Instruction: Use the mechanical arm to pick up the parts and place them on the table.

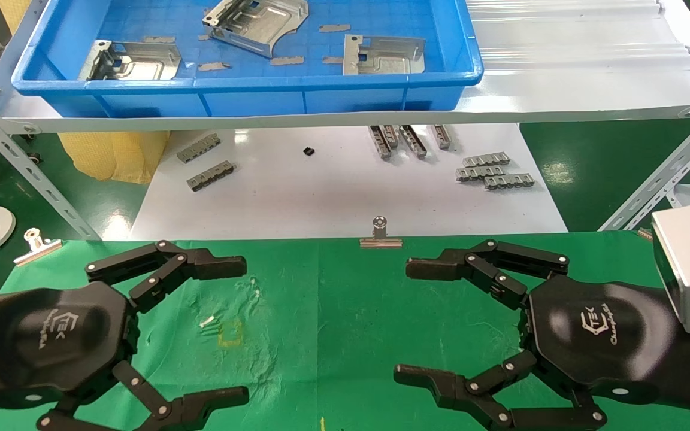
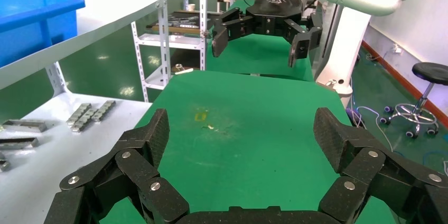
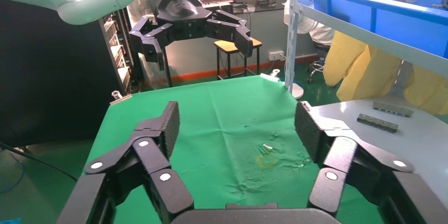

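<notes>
Both grippers hover over the green table (image 1: 321, 311), fingers spread wide and empty: left gripper (image 1: 243, 326) and right gripper (image 1: 402, 320). Judgement: pick not yet begun; next move calls for a reach up and forward to the blue tray (image 1: 249, 93) on the shelf. It holds three sheet-metal parts (image 1: 255, 24), possibly flanked by grey patches.

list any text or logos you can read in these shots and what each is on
"TEK": white logo on the right gripper palm.
"TEK": same logo, turned sideways, on the left gripper palm.
A script word beneath each logo is too blurred to read.
No text on the parts, blue tray or table.
</notes>
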